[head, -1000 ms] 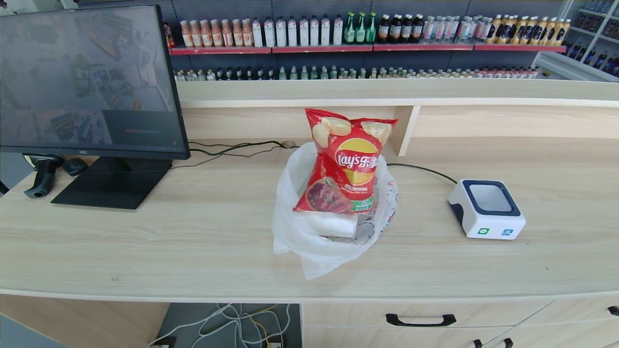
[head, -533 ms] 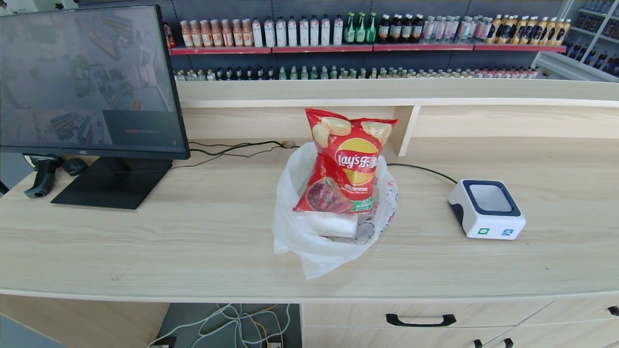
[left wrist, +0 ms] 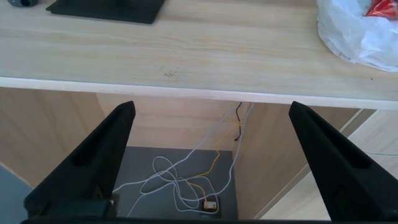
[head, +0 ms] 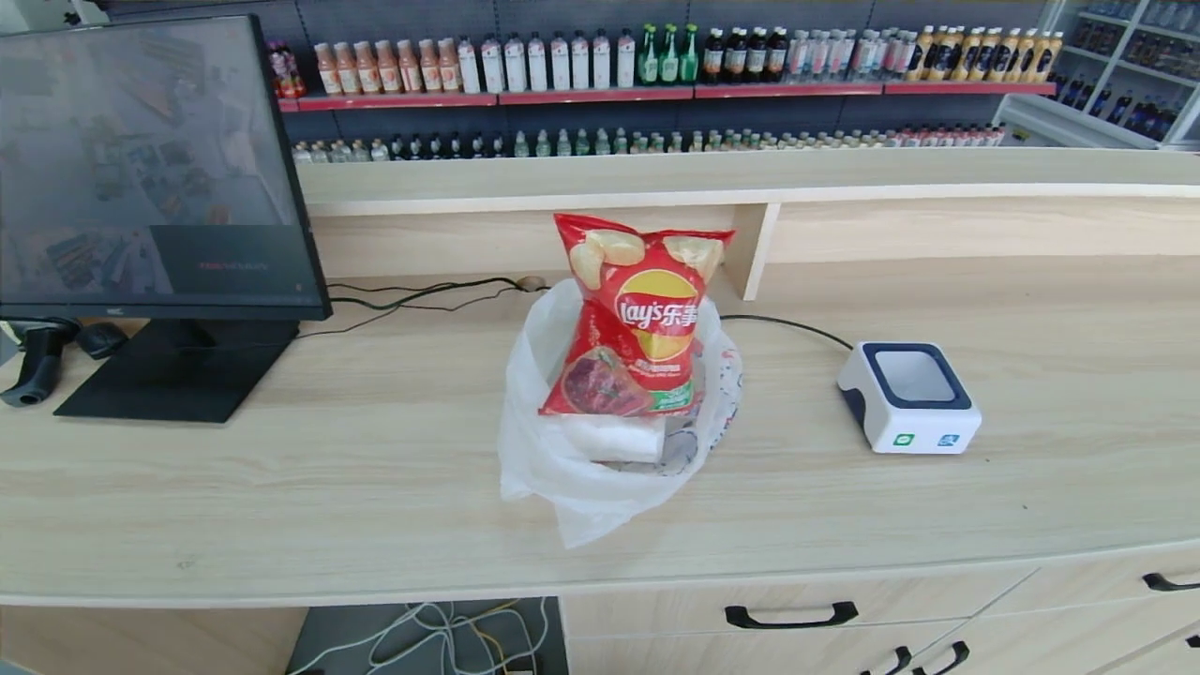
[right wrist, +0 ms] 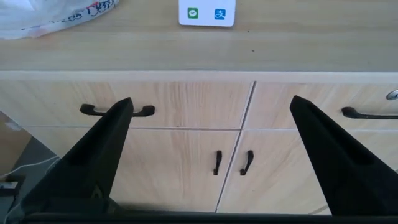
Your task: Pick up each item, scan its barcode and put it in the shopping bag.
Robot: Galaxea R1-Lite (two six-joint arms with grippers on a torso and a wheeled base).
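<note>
Chip bag (head: 637, 319) is standing upright in the shopping bag (head: 562, 478); left gripper (left wrist: 211, 109) and right gripper (right wrist: 211, 101) are hanging spread, empty.
Scanner (head: 907, 398) is sitting at 3 o'clock from the bag, nearer the right gripper.

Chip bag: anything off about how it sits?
The chip bag stands upright above a white pack in the shopping bag, mostly poking out over the slumped rim, not tucked in. Nothing spilled or torn.
</note>
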